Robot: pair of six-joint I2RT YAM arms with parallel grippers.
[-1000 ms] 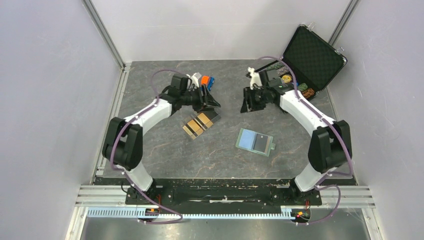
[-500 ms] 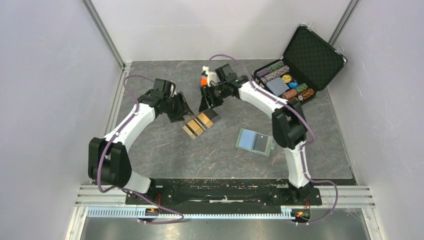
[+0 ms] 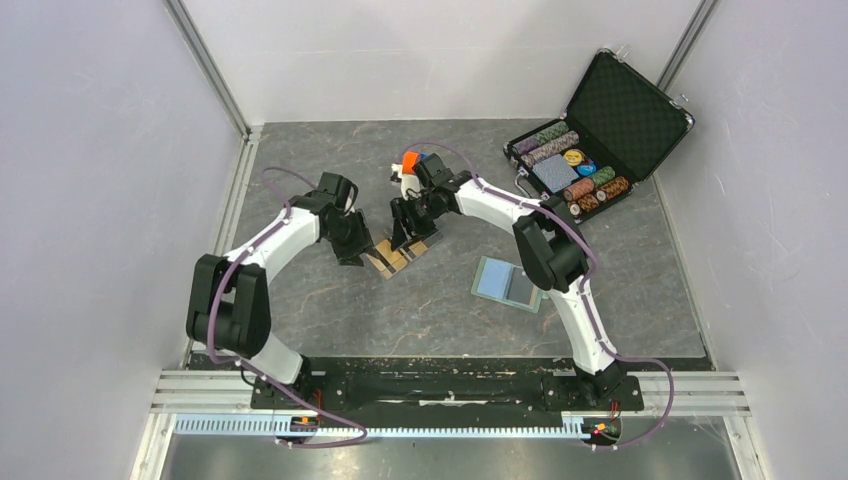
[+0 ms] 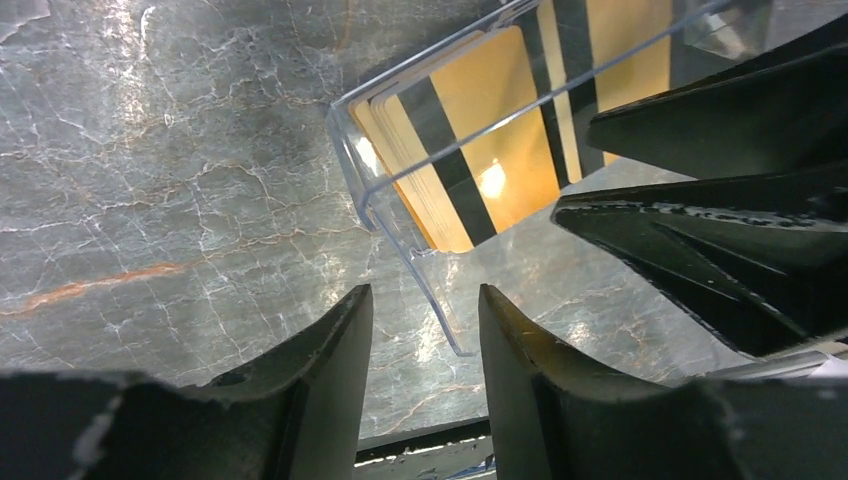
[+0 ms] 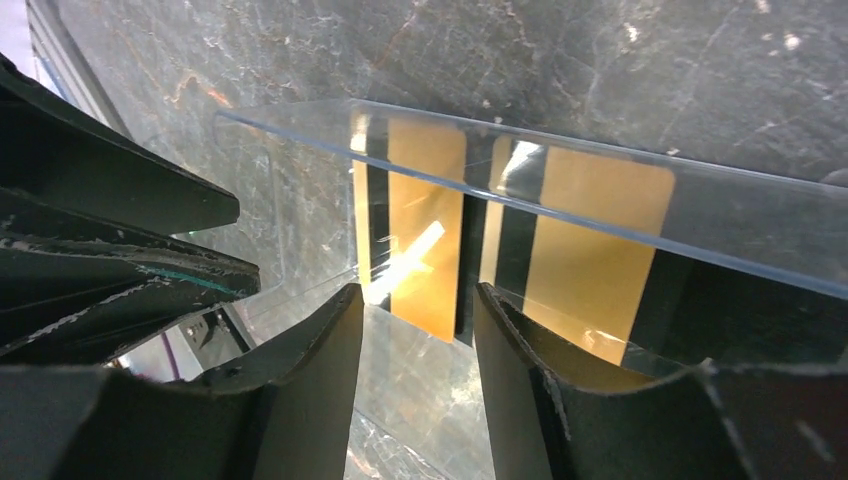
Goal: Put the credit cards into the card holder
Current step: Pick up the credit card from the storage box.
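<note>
Here the gold-and-black cards [image 4: 500, 130] lie stacked in a clear tray [image 4: 344, 150] on the grey table [image 3: 420, 310], its walls standing between them and both grippers. The card holder [image 3: 509, 284] lies open, well to the right of the tray, with a toy car [image 3: 412, 160] behind the tray and a chip case [image 3: 600, 130] far off to its right. The left gripper [image 4: 422, 295] at the tray's left end and the right gripper [image 5: 412, 290] at its far side both stand half spread, pinching nothing, and the tray's wall runs into the left one's gap.
</note>
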